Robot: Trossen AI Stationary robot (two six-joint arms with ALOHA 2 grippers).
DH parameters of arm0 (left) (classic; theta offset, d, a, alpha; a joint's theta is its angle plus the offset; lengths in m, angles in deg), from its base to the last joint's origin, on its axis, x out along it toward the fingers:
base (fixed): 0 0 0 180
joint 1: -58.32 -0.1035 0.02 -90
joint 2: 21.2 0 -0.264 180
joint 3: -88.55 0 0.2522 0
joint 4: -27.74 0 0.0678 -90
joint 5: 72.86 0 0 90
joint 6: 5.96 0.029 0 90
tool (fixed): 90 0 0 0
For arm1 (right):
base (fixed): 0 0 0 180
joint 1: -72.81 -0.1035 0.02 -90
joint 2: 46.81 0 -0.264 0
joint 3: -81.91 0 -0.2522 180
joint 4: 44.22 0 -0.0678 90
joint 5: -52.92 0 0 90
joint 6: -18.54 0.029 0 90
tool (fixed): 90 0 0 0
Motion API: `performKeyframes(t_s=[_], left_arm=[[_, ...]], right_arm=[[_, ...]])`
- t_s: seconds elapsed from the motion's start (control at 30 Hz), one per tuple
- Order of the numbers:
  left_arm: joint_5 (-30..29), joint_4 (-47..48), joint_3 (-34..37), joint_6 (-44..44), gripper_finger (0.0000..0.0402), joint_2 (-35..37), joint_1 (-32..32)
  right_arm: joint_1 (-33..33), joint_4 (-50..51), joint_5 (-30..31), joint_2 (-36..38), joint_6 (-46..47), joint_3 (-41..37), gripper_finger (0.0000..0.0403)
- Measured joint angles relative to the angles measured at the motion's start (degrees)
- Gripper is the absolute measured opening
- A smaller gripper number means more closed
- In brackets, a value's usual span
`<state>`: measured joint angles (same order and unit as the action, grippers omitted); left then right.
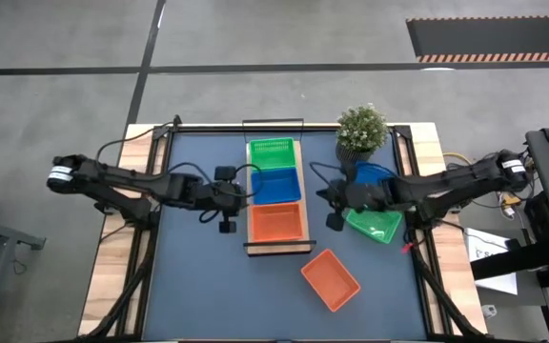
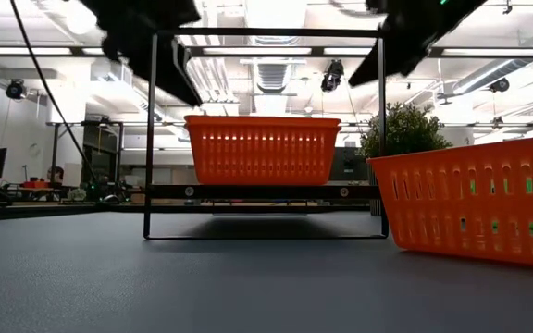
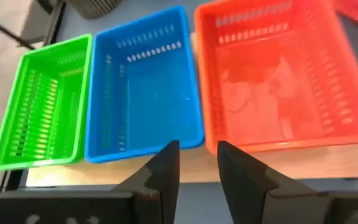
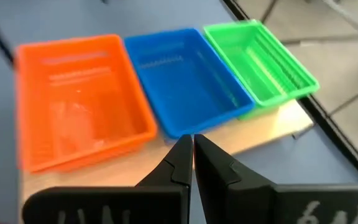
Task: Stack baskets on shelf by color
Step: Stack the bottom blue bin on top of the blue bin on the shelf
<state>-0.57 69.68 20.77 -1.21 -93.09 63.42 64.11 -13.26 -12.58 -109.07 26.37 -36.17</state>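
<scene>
Left claw open beside shelf

The light-wood shelf carries three baskets in a row: a green basket, a blue basket and an orange basket, side by side between the two grippers. A loose orange basket lies tilted on the table, near the right gripper. Under that gripper's arm lie a second blue basket and a second green basket.

Green, blue, orange baskets abreast
</scene>
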Motion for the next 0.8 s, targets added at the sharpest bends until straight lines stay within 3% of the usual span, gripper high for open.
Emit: performKeyframes(t_s=[0.4, 0.6, 0.8], left_arm=[[-2.35, -7.55, 10.36, 1.18, 0.0092, 0.86, -6.14], [-1.54, -14.33, 12.44, 4.88, 0.0092, 0.60, -10.77], [-0.12, -14.86, 13.55, 4.83, 0.0092, 0.63, -12.96]], right_arm=[[15.60, -1.94, -14.15, -9.22, -0.26, 0.33, 0.0009], [18.46, -3.24, -17.56, -12.62, -0.39, 0.33, 0.0009], [18.90, -6.97, -18.01, -15.59, -0.44, 0.39, 0.0009]])
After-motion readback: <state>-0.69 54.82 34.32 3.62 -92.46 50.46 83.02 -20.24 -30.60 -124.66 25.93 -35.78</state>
